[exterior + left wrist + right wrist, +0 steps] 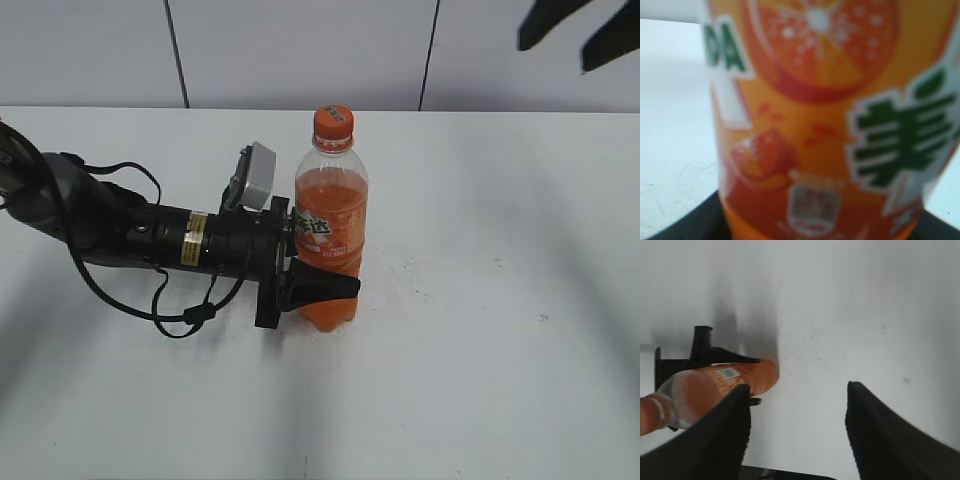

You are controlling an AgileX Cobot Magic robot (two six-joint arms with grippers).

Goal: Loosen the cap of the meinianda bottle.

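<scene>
Two grippers are in play, and your exterior view only gives you one of them whole. The left gripper (322,262) lies low over the white table (500,350), reaching in from the left with its fingers pinched on the lower body of the meinianda bottle (330,225). You see the near finger (325,287) wrapped across the front of the bottle; the far finger is hidden behind it. The bottle stands upright near the table's middle, and the cap (333,122) sits on top, with nothing touching it. Up in the top right corner, the right gripper (580,25) shows only as two dark blurred tips, cut off by the frame, well apart from the cap.

Over to your left wrist view: the bottle (820,125) fills nearly the whole picture, very close and out of focus. You get the orange label with green characters, while the cap is out of frame. Only dark slivers of the left gripper show at the bottom corners.

Now your right wrist view, looking down: the right gripper (797,430) has its two dark fingers (885,435) spread wide over bare table (840,315). The bottle (715,385) shows at the left, partly hidden behind the left finger, its top cut off at the edge, so the cap isn't clearly visible.
</scene>
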